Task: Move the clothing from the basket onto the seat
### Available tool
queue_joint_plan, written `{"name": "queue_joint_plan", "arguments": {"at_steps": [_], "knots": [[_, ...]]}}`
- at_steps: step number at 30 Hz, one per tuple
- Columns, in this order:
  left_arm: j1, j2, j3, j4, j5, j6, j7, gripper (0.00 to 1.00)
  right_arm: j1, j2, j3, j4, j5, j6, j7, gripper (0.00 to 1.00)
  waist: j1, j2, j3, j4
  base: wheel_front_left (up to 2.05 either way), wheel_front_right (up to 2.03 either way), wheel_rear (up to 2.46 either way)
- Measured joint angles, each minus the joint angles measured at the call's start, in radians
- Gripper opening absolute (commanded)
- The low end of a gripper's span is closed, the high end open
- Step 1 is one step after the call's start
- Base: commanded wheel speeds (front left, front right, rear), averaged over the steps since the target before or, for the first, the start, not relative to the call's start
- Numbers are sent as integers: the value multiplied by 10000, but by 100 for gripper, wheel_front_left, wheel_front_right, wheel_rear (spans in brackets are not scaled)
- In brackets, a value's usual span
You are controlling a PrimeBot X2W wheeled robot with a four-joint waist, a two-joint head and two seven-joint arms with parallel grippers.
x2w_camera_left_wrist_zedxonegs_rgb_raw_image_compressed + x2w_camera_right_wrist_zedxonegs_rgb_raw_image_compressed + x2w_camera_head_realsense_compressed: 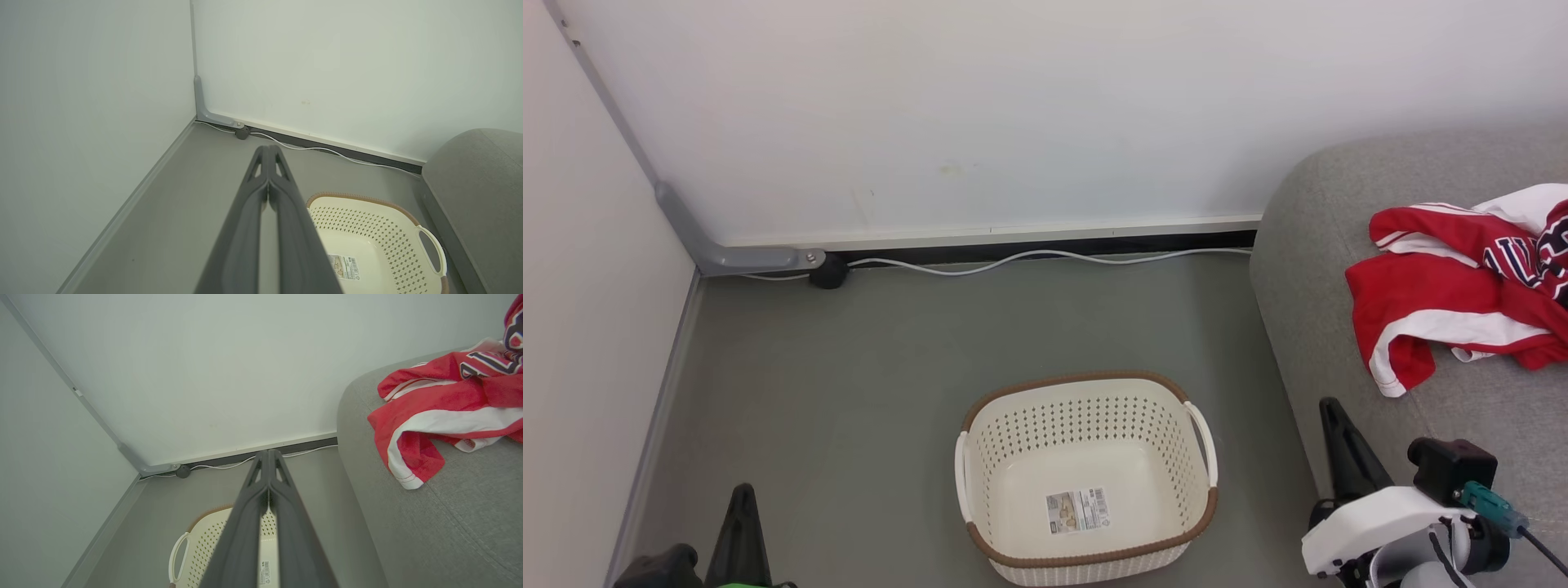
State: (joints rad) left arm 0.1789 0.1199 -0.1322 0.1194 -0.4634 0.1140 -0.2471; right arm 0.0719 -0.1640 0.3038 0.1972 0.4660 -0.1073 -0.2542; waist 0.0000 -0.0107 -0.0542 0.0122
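The left gripper (742, 500), lower left of the head view, and the right gripper (1333, 416), lower right, are both closed and hold nothing. The basket (1094, 378), bottom centre, is empty; the clothing (1429, 302) lies on the seat (1323, 245) at the right edge. The task seems unfinished: the fabric still has to be picked up.

You have a grey-green floor (866, 367) in front of you. On it the cream perforated basket (1086, 416) stands upright at the near middle, close to the light-grey sofa (1307, 269) on its right but apart from it. A white cable (1013, 260) lies along the floor's far edge. On the sofa seat, at right, the red clothing (1421, 302) lies crumpled, its white bands showing.
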Motion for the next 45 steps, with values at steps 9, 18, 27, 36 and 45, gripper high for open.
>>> {"name": "queue_joint_plan", "arguments": {"at_steps": [9, 18, 27, 36, 45], "knots": [[68, -109, 40, 144, -736, -90, 192, 0, 191, 115, -171, 98, 711, 105, 130, 0, 0, 0, 48, -10, 0, 0, 0], [44, -153, 222, 228, -1770, -307, 537, 0, 172, 230, -531, 92, 1818, 299, 458, 0, 0, 0, 101, -21, 0, 0, 0], [-155, -205, 401, 334, -2800, -522, 828, 0, 95, 351, -901, 94, 2855, 477, 765, 0, 0, 0, 152, -31, 0, 0, 0], [-340, -290, 575, 439, -3643, -713, 1147, 0, -42, 389, -1227, 117, 3753, 673, 1041, 0, 0, 1, 197, -40, 0, 0, 0], [-595, -345, 742, 587, -4683, -890, 1423, 0, -168, 460, -1588, 199, 4769, 878, 1336, 0, 0, 0, 247, -51, 0, 0, 0]]}}
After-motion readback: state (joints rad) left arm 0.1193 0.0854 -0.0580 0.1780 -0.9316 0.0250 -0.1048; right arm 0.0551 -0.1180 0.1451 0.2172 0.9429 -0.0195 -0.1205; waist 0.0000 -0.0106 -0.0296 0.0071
